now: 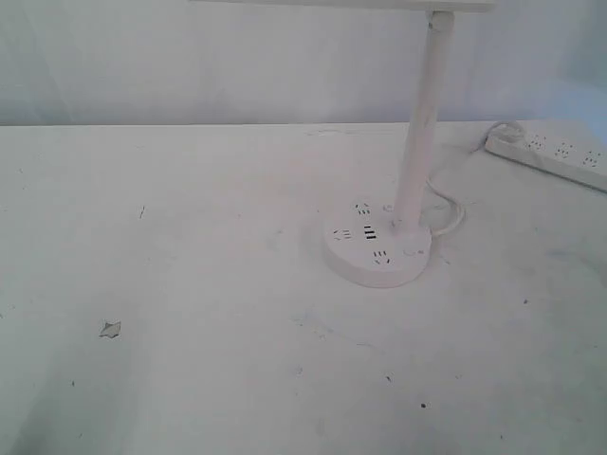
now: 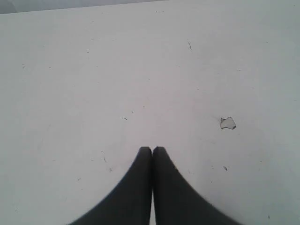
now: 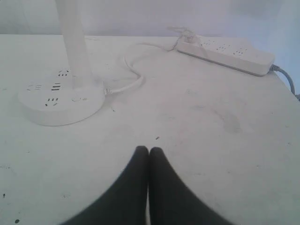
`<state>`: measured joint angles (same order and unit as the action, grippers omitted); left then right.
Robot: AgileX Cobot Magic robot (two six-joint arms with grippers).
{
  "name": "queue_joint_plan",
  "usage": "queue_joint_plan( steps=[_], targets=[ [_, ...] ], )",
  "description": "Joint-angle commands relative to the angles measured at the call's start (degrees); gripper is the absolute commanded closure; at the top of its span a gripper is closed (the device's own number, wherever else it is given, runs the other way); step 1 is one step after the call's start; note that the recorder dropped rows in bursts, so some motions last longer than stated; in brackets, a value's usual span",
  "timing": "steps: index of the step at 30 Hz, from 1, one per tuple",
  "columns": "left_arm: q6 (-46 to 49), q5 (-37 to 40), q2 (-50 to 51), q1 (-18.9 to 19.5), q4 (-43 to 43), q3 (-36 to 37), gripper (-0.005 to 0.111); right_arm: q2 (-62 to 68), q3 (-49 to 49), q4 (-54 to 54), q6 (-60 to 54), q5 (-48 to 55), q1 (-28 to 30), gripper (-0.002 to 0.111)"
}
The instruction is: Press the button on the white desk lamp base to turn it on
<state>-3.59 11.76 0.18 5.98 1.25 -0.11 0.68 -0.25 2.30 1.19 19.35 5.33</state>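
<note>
The white desk lamp base [image 1: 377, 254] is a thick round disc right of the table's centre, with dark socket holes on top and a white pole [image 1: 420, 133] rising from it. In the right wrist view the base [image 3: 61, 105] is ahead and off to one side, and the small ringed button [image 3: 78, 99] sits flush on its top near the pole. The button [image 1: 412, 252] shows only faintly in the exterior view. My right gripper [image 3: 148, 149] is shut and empty, well short of the base. My left gripper [image 2: 152, 149] is shut over bare table. Neither gripper appears in the exterior view.
A long white power strip [image 1: 550, 154] lies at the back right, also seen in the right wrist view [image 3: 225, 52]. The lamp's white cable [image 3: 132, 70] loops from the base toward it. A small chip [image 1: 110, 329] marks the tabletop at the left.
</note>
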Motion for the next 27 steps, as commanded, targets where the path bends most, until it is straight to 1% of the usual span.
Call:
queue_joint_plan(
  steps=[1, 15, 18, 20, 22, 24, 27],
  targets=[
    [0.0, -0.17, -0.18, -0.47, -0.03, 0.11, 0.107, -0.2, 0.25, -0.21, 0.15, -0.18, -0.13, 0.108],
    [0.0, -0.17, -0.18, -0.47, -0.03, 0.11, 0.107, -0.2, 0.25, -0.21, 0.15, -0.18, -0.13, 0.108],
    [0.0, -0.17, -0.18, -0.47, -0.03, 0.11, 0.107, -0.2, 0.25, -0.8, 0.15, -1.98, -0.13, 0.108],
    [0.0, -0.17, -0.18, -0.47, -0.03, 0.11, 0.107, -0.2, 0.25, -1.9, -1.69, -6.65, -0.13, 0.108],
    [0.0, -0.17, -0.18, -0.47, -0.03, 0.11, 0.107, -0.2, 0.25, -3.04, -4.17, -14.19, -0.13, 0.108],
    [0.0, -0.17, -0.18, -0.47, -0.03, 0.11, 0.107, -0.2, 0.25, -2.79, -4.15, -21.43, -0.13, 0.108],
    [0.0, -0.17, -0.18, -0.47, -0.03, 0.11, 0.107, -0.2, 0.25, -2.3, -3.81, -28.56, -0.13, 0.108]
  ],
)
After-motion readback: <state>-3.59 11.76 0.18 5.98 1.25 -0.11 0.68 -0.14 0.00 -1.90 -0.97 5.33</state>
